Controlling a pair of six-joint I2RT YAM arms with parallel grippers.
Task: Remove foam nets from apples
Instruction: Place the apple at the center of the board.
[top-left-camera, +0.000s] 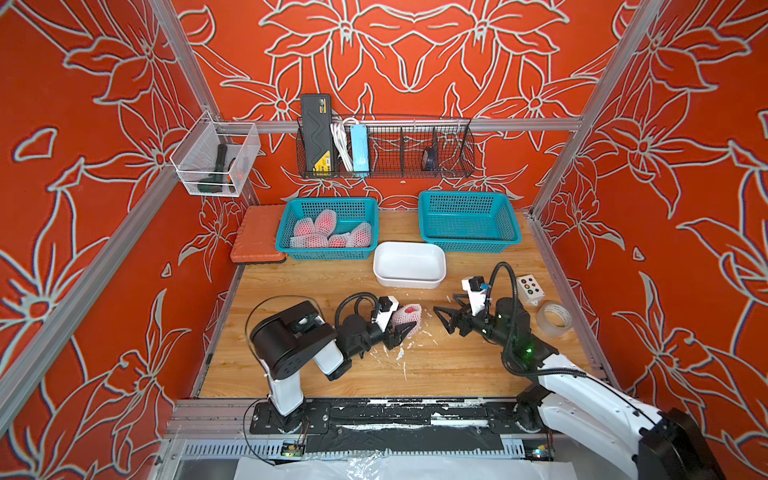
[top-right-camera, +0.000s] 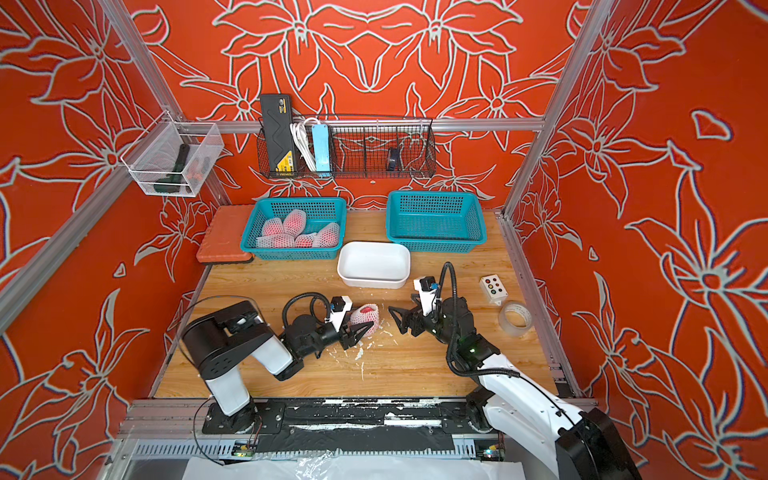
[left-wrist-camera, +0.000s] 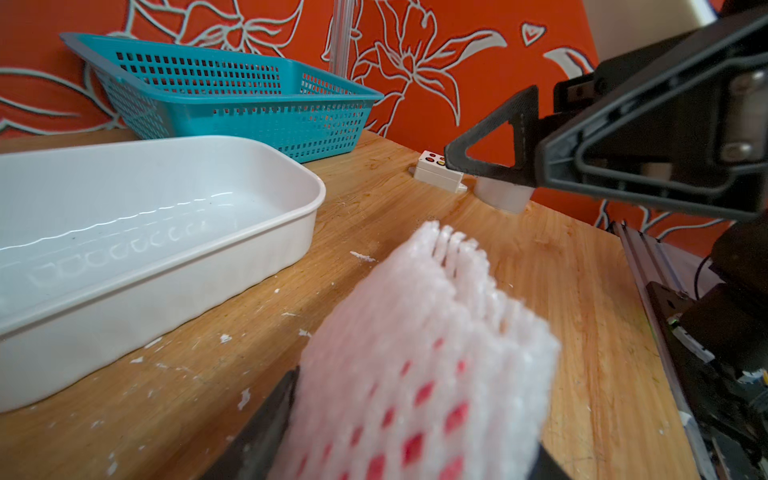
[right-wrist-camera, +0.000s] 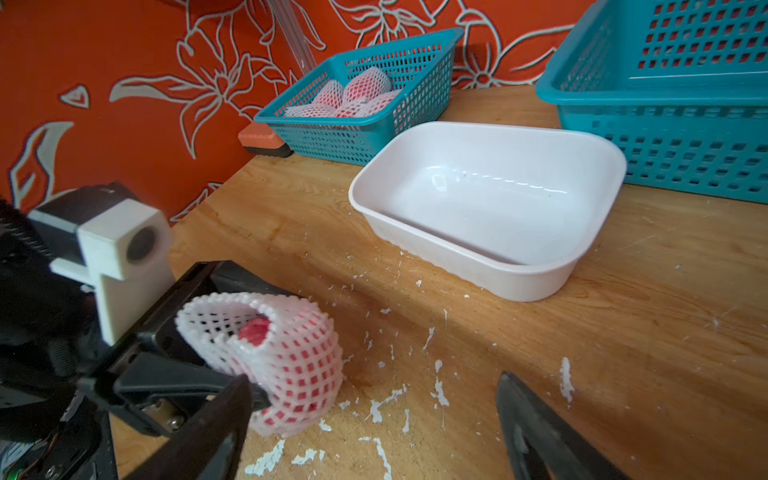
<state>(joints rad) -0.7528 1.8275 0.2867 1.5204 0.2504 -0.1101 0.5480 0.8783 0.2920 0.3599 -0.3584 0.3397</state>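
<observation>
The left hand (top-left-camera: 405, 321) is closed at a middling width on an apple (right-wrist-camera: 254, 330) wrapped in its foam net (right-wrist-camera: 291, 353). One finger lies on each side of the netted body, which is held low at the front middle of the worktop (top-left-camera: 291, 291) and seems to rest on the wood. The right hand (top-left-camera: 445, 306) is empty with its jaws spread wide. It sits just to the right of the net, near it but clearly apart, with its tips aimed at it. The coming move depends on how the sleeve lies: its long axis seems to run roughly along the line between the two hands. The loose, unfilled end sticks up and back toward the left hand, away from the right one. In the right wrist view the mouth gapes near the top with red skin showing through. The right hand is the free one but the farther from that loose end. It probably needs to reach over the filled side, close on the slack collar and draw back. The left fingers press mesh against fruit, though, so the sleeve may drag rather than slide. The other netted apples (top-left-camera: 328, 232) lie in the far-left basket (top-left-camera: 332, 200), well apart from both hands — the empty basket (top-left-camera: 469, 193) and the white tub (top-left-camera: 409, 245) stand beyond
</observation>
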